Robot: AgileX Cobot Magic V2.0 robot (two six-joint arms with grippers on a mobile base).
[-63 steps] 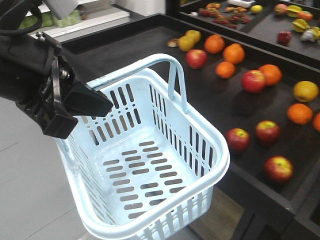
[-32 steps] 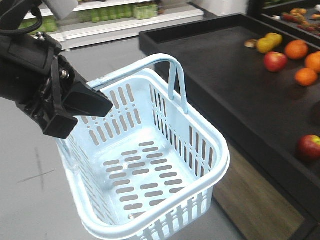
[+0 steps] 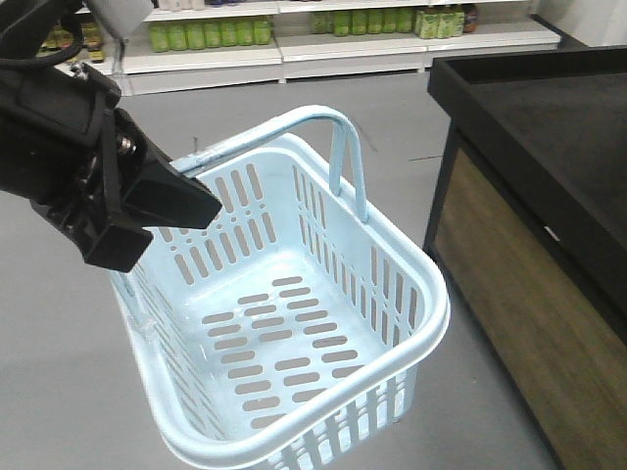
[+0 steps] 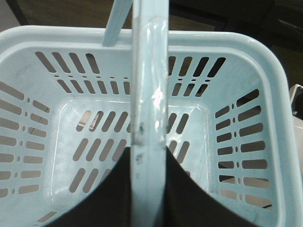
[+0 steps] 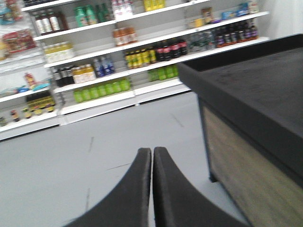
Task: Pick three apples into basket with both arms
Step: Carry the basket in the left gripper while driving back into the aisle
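Left gripper [image 3: 191,201] is clamped on the hinged handle [image 4: 149,94] of the pale blue basket [image 3: 431,294], one dark finger on each side; the basket hangs tilted above the grey floor [image 3: 59,372], beside the black display table [image 3: 549,127]; right gripper [image 5: 152,158] is closed on nothing, fingers pressed together, facing stocked shelves [image 5: 118,56].

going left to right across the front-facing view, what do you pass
left tool → basket → black counter
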